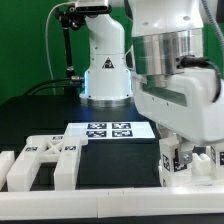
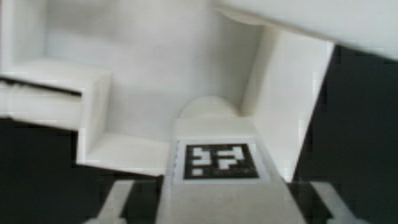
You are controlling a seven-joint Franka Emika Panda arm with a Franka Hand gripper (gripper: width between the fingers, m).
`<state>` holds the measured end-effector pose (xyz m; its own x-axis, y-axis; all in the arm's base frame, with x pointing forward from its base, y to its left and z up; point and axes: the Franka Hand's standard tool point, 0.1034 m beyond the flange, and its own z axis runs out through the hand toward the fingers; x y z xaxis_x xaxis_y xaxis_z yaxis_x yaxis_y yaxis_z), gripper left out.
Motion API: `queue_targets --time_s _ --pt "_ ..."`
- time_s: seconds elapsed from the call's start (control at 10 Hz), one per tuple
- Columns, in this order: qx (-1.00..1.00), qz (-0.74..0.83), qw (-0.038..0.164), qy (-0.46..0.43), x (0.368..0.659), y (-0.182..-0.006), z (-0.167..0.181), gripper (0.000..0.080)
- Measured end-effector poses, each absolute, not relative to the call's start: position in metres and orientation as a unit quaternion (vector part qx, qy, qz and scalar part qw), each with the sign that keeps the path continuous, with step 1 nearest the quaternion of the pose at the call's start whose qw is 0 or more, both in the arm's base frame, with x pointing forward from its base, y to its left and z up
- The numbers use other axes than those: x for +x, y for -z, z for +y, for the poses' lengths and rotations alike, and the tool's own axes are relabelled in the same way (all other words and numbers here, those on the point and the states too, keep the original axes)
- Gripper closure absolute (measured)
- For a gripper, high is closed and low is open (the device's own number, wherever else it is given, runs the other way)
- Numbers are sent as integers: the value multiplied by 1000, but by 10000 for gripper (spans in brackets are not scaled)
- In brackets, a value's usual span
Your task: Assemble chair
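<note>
In the exterior view my claw (image 1: 183, 165) hangs low at about four o'clock, down among a small cluster of white pieces (image 1: 205, 163) that carry square tags. From here I cannot tell whether my jaws are spread or pressing on one of them, because my own wrist housing blocks the sight.

The X-braced panel (image 1: 45, 160) of the chair lies at about eight o'clock on the black table (image 1: 30, 115), well apart from my claw. The marker board (image 1: 105, 130) lies flat near the centre, just at six o'clock of my base (image 1: 105, 65). A long plain border rail (image 1: 100, 207) runs along the six o'clock edge.

I judge the chair to be partly built. The panel lies alone but tagged legs stand set in the white seat part, so only some joints are left to make. The step in hand looks like screwing a leg into the seat part.

In the wrist view a tagged piece (image 2: 219, 160) stands between my fingers (image 2: 134, 205), which flank it closely on both sides. A larger white blocky part (image 2: 160, 100) lies beyond it. The picture is blurred, but my pads touch the piece and I am pinching it.

There is no brand name and no readable writing in either view. The only markings are the black-and-white square tags and a black triangle sign on my base, which are patterns and not letters.
</note>
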<state>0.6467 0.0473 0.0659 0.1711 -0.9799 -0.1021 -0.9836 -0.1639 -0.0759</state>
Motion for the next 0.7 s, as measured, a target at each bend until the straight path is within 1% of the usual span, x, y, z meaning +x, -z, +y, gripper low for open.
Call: queue_targets --time_s 0.1,0.4,0.7 --pt "-767 639 59 -11 647 -66 49 514" --pt "-673 736 60 -20 647 -66 49 514" --pt "-593 803 53 -28 641 -64 50 514"
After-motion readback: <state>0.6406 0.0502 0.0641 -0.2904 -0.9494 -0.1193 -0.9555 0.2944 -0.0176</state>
